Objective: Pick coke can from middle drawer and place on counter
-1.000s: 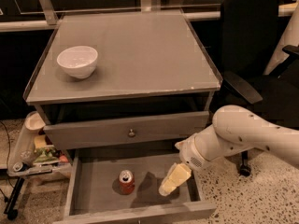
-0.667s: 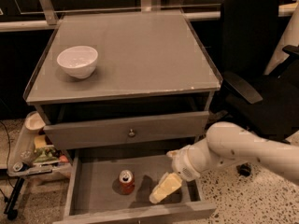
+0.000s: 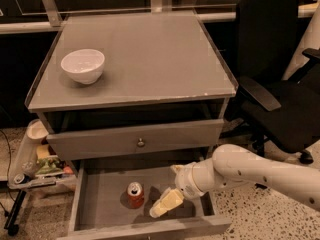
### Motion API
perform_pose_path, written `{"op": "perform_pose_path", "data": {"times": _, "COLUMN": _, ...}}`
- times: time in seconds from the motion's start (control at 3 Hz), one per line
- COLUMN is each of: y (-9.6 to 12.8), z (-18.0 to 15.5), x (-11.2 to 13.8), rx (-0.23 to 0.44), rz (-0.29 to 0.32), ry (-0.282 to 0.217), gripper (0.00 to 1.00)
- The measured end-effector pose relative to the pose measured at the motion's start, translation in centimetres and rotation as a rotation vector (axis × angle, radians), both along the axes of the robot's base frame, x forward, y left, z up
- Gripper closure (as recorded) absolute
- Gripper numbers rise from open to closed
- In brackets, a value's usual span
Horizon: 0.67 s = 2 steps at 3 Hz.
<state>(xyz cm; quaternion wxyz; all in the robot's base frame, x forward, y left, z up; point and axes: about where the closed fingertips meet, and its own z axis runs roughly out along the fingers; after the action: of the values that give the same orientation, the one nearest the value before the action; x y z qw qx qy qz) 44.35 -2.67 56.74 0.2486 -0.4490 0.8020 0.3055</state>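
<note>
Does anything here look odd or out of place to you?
Mostly the coke can: it stands upright, alone, in the open drawer, an odd spot for a drink. The gripper hangs just beside it. The counter looks slightly chipped on its front edge.

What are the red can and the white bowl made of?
The coke can looks like painted metal: silvery top. The bowl looks like glazed ceramic, perhaps plastic: smooth, plain white. The gripper hangs in the drawer beside the can.
</note>
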Motion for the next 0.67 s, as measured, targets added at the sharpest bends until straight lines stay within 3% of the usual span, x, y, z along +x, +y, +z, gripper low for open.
{"op": "perform_pose_path", "data": {"times": 0.67, "y": 2.0, "z": -4.3, "x": 2.2, "rx": 0.068, "rz": -0.062, "ry": -0.053, "gripper": 0.00}}
